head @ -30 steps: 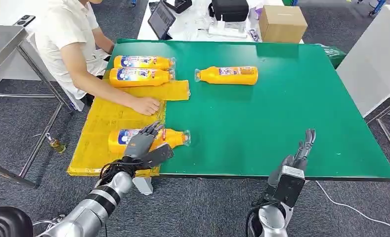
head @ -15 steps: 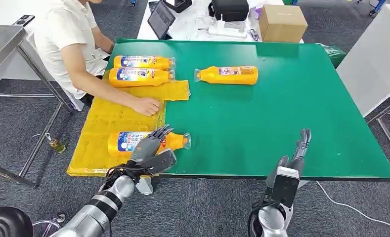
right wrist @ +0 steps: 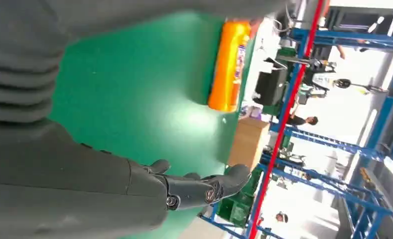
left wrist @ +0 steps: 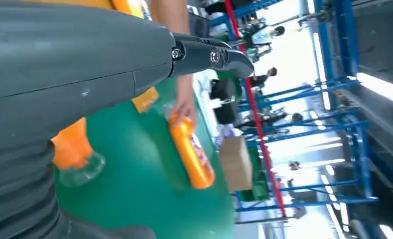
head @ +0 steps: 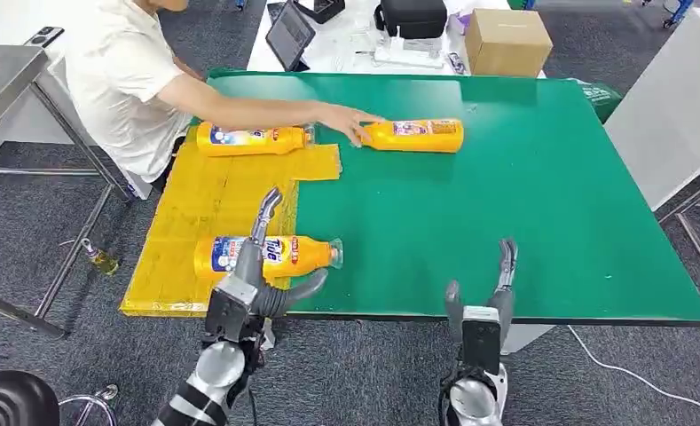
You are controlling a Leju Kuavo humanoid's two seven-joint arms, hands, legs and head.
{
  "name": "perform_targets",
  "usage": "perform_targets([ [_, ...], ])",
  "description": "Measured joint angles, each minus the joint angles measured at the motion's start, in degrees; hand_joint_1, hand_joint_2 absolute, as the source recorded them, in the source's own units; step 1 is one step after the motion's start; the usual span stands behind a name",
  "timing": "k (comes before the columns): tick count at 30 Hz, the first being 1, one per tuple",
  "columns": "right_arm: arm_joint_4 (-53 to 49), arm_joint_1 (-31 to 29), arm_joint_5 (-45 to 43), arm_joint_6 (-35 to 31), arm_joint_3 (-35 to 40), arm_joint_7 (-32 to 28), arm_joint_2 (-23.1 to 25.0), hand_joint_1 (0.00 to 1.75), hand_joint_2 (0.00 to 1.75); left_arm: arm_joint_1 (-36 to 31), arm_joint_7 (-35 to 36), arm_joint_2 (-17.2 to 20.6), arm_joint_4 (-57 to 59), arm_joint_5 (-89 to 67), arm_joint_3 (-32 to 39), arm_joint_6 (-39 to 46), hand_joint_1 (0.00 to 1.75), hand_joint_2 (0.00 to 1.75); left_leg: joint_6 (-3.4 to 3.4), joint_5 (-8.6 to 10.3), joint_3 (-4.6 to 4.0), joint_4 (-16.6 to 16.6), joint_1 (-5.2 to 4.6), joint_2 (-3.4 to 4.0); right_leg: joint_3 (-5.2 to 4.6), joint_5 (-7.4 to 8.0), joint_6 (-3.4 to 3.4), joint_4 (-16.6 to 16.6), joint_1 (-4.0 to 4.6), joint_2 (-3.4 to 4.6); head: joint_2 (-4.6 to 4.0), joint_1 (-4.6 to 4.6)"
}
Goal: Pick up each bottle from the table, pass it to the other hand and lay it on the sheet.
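We find the fingers (head: 265, 211) of the left hand (head: 250, 275) stretched straight and the thumb thrown wide to the side; the hand holds nothing and stands over the near edge of the table, just in front of the near bottle (head: 266, 254), which its fingers cross in the head view. Whether a fingertip touches that bottle we cannot tell. The right hand (head: 482, 306) is likewise spread, fingers (head: 507, 260) upright and apart from the thumb, holding nothing, at the near edge of the green table (head: 523, 195).

Taking the rest by size: the table top is green. A yellow sheet (head: 195, 209) covers its left part. A person in a pale shirt (head: 120, 75) sits at the far left corner, and we see the person's hand (head: 346, 120) resting on the neck end of the far bottle (head: 412, 135), which lies on the bare green surface. A cardboard box (head: 507, 40) stands beyond the far edge. Two bottles lie at the far end of the sheet. The near bottle lies on its side with its body on the sheet and its clear cap (head: 334, 252) over the green.
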Motion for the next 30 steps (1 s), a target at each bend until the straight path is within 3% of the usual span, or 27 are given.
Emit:
perform_targets([
  [3,1.1,-0.2,0.1,0.2,0.5,0.0,-0.4,0.00,1.75,1.0,-0.2,-0.1,-2.0,0.8,-0.2,-0.4,0.00,1.75,0.00,0.01,0.01,0.0,0.00,0.01,0.00,0.00,0.00,0.0,0.00,0.00,0.00,0.02],
  [6,3.1,-0.8,6.2,-0.6,1.2,0.0,-1.3,0.00,1.75,1.7,-0.7,-0.2,-3.2,5.8,-0.3,-1.8,0.00,1.75,0.00,0.01,0.01,0.0,0.00,0.01,0.00,0.01,0.00,0.0,0.00,0.00,0.00,0.00],
  [12,10.9,-4.2,41.6,-2.8,-2.7,3.8,-4.7,0.00,1.75,3.1,-1.9,-0.2,-3.7,9.5,-1.8,-1.0,0.00,1.75,0.01,0.01,0.01,0.0,-0.02,-0.02,0.01,0.02,0.01,0.0,-0.01,-0.01,0.00,0.00],
  [16,18.3,-8.6,50.7,-2.8,-4.3,9.5,-9.0,0.00,1.75,3.0,-2.1,-0.1,-3.7,10.0,-2.2,-1.4,0.00,1.75,0.04,0.03,0.01,0.0,-0.08,-0.01,0.03,0.05,0.04,0.0,-0.07,-0.01,0.00,0.00],
  [22,27.1,-15.1,57.9,-2.8,-4.5,14.8,-14.2,0.00,1.75,2.9,-2.2,-0.1,-3.7,10.0,-3.5,-1.8,0.00,1.75,0.04,0.04,0.02,0.0,-0.08,0.01,0.03,0.08,0.06,0.0,-0.07,0.00,0.00,0.00],
  [30,35.9,-21.7,59.4,-2.7,-2.7,17.9,-16.7,0.00,1.75,2.3,-2.2,-0.2,-3.6,10.1,-4.5,-2.1,0.00,1.75,0.04,0.04,0.01,0.0,-0.08,0.00,0.02,0.07,0.07,0.0,-0.07,0.00,0.00,0.00],
])
